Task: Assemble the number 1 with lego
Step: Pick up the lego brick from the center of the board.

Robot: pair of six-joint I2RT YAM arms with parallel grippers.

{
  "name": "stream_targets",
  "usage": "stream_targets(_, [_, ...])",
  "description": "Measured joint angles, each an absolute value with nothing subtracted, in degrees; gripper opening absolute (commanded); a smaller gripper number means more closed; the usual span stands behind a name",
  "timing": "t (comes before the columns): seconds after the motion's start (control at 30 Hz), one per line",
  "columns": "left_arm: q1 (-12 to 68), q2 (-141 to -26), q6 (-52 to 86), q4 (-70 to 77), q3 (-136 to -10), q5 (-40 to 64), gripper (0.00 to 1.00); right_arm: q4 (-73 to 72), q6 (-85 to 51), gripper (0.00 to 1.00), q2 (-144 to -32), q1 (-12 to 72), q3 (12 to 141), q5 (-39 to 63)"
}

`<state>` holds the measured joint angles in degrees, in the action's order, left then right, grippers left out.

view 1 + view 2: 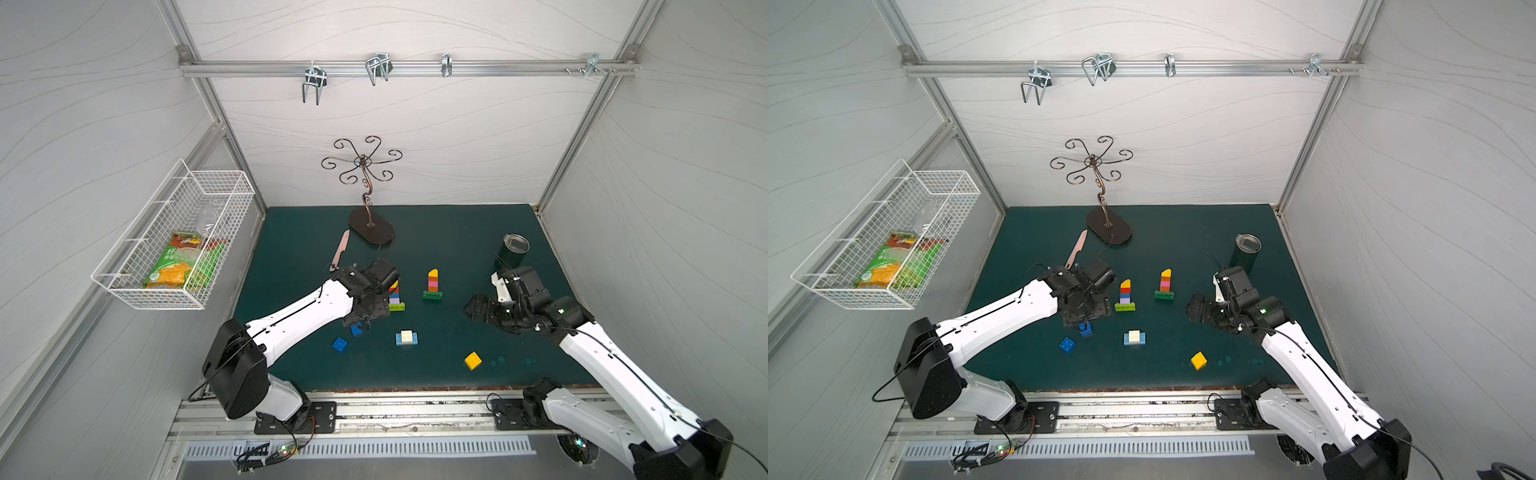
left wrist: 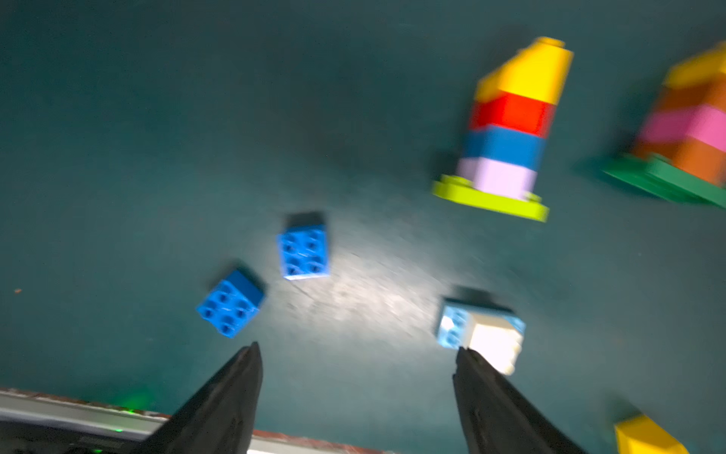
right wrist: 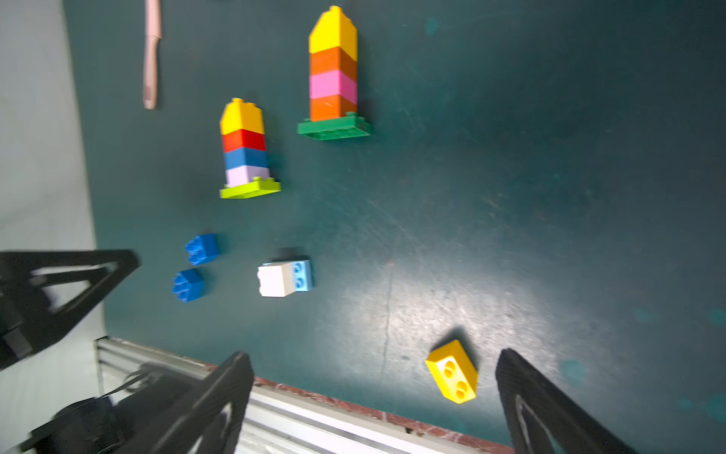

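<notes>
While the wire basket (image 1: 166, 249) hangs on the wall at the far left of both top views, the pink knife (image 1: 340, 249) lies on the green mat (image 1: 457, 232) left of centre. Just below the knife in frame, the left gripper (image 2: 357, 348) hovers over the mat. The left wrist view shows its fingers spread apart with nothing between them. Under it lie the upper blue brick (image 1: 356, 330) and the lower blue brick (image 1: 339, 344), near each other but not touching. At centre stands the lime-based tower (image 1: 1125, 293): lilac, blue, red, then a yellow sloped cap. Lower centre, the white brick (image 1: 408, 336) sits on the light-blue brick (image 1: 399, 341). Right of centre stands the green-based tower (image 1: 432, 284): orange, pink, orange, yellow cap. The loose yellow brick (image 1: 473, 360) lies lower right. Above it in frame, the right gripper (image 3: 373, 351) hangs with fingers wide and empty. The dark tumbler (image 1: 513, 251) stands upper right.
</notes>
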<state>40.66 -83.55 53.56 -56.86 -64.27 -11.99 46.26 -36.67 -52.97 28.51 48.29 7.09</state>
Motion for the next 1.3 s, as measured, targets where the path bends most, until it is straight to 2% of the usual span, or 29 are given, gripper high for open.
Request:
stream_targets(0.27, [36.4, -86.0, 50.1, -53.4, -60.1, -11.5, 0.79, 44.5, -37.1, 0.94, -53.9, 28.5, 47.7, 9.5])
stream_targets(0.43, [35.2, -87.6, 50.2, -49.1, -56.2, -9.6, 0.7, 44.3, -37.1, 0.94, -54.0, 28.5, 47.7, 9.8])
stream_targets(0.83, [34.9, -90.8, 50.7, -42.6, -54.0, -7.2, 0.58, 43.9, -37.7, 0.93, -56.5, 28.5, 47.7, 10.6])
stream_targets(1.1, [34.3, -91.8, 50.7, -41.2, -51.8, -6.6, 0.54, 43.6, -38.0, 0.91, -57.7, 28.5, 47.9, 11.1])
stream_targets(1.3, [33.7, -91.8, 50.5, -40.1, -51.3, -6.3, 0.38, 43.3, -38.2, 0.89, -58.6, 28.5, 48.1, 11.6])
